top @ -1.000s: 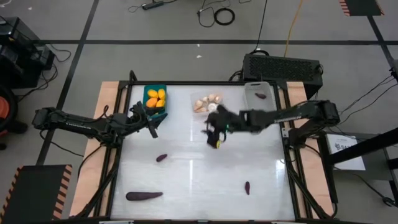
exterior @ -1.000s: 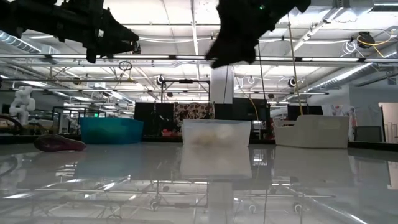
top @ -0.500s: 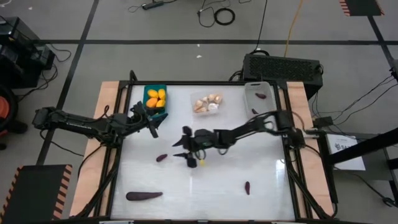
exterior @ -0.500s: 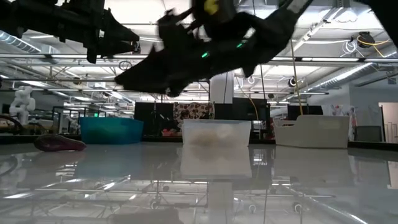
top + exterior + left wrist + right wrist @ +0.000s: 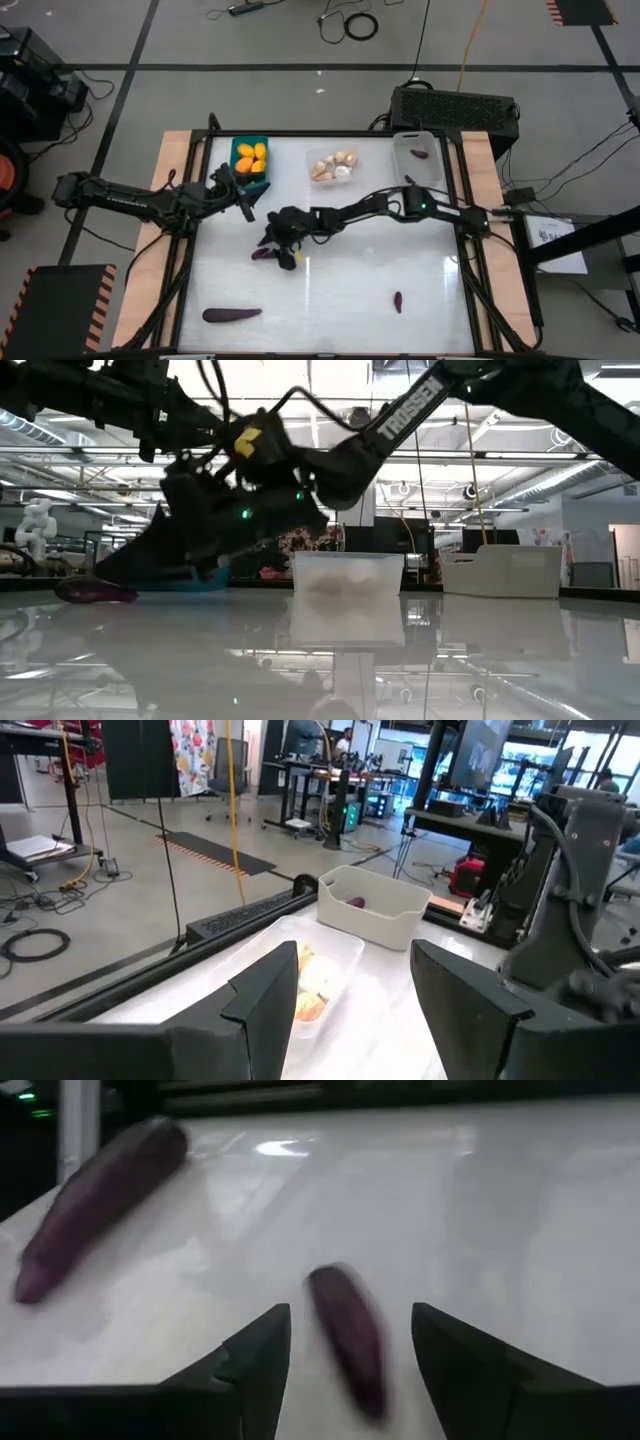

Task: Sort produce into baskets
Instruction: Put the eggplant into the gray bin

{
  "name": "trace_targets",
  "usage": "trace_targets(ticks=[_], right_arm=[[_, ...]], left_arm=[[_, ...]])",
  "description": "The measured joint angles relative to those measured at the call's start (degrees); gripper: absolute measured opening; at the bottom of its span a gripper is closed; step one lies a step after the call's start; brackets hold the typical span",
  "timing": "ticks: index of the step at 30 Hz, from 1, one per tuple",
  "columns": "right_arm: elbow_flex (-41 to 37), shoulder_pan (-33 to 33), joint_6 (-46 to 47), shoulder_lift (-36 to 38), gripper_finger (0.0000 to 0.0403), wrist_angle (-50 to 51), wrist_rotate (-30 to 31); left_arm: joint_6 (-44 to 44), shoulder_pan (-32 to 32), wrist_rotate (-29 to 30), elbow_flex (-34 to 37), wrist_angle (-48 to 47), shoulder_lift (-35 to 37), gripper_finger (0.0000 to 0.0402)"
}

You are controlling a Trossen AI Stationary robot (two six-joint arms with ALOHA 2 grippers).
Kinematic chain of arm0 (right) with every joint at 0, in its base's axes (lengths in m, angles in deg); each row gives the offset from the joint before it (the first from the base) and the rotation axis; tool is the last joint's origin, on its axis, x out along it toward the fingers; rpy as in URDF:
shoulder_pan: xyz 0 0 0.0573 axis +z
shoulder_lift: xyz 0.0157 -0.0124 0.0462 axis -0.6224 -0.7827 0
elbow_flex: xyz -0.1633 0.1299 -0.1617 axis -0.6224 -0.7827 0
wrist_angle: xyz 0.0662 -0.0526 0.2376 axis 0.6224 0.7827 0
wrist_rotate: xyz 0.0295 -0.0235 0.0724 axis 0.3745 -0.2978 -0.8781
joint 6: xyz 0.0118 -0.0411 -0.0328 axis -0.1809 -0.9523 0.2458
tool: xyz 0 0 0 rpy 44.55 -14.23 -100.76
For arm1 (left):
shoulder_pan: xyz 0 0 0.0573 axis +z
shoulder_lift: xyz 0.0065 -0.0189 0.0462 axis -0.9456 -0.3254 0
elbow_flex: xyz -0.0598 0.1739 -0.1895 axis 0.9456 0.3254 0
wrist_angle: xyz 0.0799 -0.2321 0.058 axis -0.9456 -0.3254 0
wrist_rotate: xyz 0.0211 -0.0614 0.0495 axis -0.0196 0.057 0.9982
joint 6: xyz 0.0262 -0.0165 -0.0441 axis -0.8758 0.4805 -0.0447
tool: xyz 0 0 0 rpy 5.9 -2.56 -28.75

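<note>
High view: right gripper (image 5: 277,243), open and empty, has swung across to the small eggplant (image 5: 263,253); pickup looks next.

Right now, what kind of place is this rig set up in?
Most likely a robotics lab or workshop: the work table stands on a taped concrete floor with loose cables, and the room beyond shows exposed ceiling trusses and equipment benches.

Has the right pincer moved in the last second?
Yes. In the high view the right pincer has swept from near the clear tray of garlic bulbs toward the table's left, now open over a small purple eggplant piece.
</note>
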Motion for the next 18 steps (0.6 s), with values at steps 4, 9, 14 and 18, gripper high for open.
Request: trace_targets(ticks=[4,9,14,18], right_arm=[[1.9,0.2,0.4,-3.4,0.0201,-0.6,-0.5],[2.3,0.2,0.9,-4.9,0.0198,-0.3,0.3],[2.4,0.4,0.8,-4.8,0.016,2.2,0.7],[2.3,0.4,1.3,-4.1,0.0105,3.4,0.4]], left_arm=[[-1.3,0.0,0.0,0.0,0.0,0.0,0.0203],[-1.1,0.0,0.0,0.0,0.0,0.0,0.0203],[-1.0,0.0,0.0,0.0,0.0,0.0,0.0203],[-1.0,0.0,0.0,0.0,0.1,0.0,0.0203]])
